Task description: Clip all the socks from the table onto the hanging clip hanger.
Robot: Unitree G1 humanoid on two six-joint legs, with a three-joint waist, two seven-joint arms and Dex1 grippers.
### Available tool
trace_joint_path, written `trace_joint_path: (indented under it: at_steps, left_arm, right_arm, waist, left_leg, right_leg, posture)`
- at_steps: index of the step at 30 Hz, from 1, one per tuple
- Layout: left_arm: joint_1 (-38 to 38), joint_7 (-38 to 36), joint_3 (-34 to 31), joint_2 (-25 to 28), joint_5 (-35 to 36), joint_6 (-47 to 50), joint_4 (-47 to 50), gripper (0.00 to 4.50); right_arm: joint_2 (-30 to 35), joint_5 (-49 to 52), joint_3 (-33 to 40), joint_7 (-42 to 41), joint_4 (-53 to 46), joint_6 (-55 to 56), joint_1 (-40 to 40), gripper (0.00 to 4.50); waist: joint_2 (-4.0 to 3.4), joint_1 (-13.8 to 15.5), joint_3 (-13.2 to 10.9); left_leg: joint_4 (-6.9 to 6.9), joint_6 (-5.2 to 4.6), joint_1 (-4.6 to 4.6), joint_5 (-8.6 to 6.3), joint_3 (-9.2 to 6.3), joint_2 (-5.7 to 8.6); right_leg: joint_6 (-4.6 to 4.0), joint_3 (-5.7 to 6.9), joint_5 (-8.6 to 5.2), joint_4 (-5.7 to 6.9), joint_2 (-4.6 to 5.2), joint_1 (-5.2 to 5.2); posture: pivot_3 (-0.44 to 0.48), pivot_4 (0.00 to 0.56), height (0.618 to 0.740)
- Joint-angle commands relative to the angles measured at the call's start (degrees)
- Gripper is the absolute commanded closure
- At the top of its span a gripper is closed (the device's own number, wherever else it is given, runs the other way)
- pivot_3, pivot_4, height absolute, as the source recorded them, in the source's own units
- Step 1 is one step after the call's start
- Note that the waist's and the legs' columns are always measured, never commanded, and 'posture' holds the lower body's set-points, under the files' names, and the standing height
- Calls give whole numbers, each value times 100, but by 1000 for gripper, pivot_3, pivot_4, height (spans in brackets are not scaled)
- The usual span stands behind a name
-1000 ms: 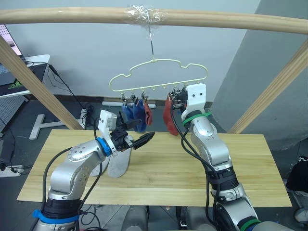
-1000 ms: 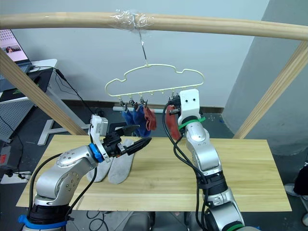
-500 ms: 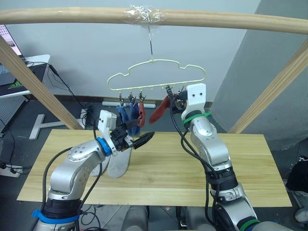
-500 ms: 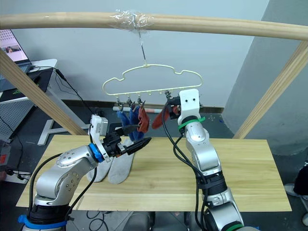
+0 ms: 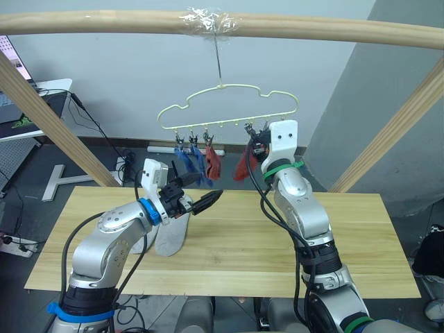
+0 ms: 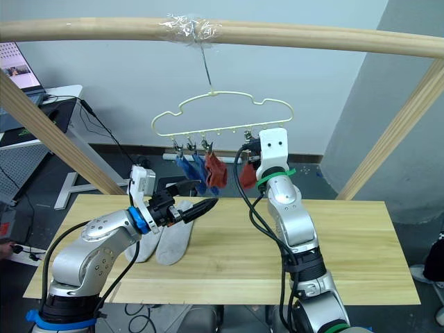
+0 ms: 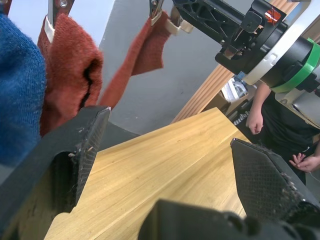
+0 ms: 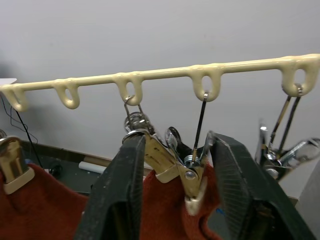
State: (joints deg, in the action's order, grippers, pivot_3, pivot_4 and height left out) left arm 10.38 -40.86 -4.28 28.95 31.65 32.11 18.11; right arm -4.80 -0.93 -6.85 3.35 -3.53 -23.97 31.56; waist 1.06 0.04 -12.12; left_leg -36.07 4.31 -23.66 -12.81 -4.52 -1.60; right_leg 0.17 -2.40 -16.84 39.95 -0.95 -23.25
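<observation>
I see a grey wall behind a wooden bar frame, and the clip hanger hangs from its top bar by a taped hook. Below lies the long wooden worktop.

My left arm hides much of the two grey socks lying on the worktop's left part, so I cannot trace their full outline. On the hanger's left clips, two blue socks and a rust red sock bunch together and overlap. A second rust red sock hangs just right of them, partly behind my right gripper. At the left wrist view's edge a person's hands appear, cut off.

The worktop's whole right half is bare, with open room toward the near edge.

My left gripper hovers over the worktop below the blue socks, fingers spread wide and holding nothing. My right fingers sit narrowly on either side of a metal clip biting the second red sock; I cannot tell if they press it.
</observation>
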Motion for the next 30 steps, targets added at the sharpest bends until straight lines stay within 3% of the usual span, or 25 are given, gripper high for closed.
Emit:
trace_joint_path:
  at_steps: [1, 30]
  left_arm:
    - [-4, -2, -67, -22, 122, -61, 288, 0]
    - [30, 77, -152, -44, 332, -58, 444, 0]
  right_arm:
    - [-66, -4, 26, 0, -126, 83, 90, 2279]
    - [-360, 14, 42, 3, 141, 107, 327, 2279]
  waist:
    - [0, -1, 0]
    - [0, 5, 0]
  left_leg:
    - [0, 0, 0, 0, 0, 0]
    - [0, 0, 0, 0, -1, 0]
  right_leg:
    - [0, 0, 0, 0, 0, 0]
    - [0, 2, 0, 0, 0, 0]
  posture:
    - [138, 188, 740]
    - [150, 177, 740]
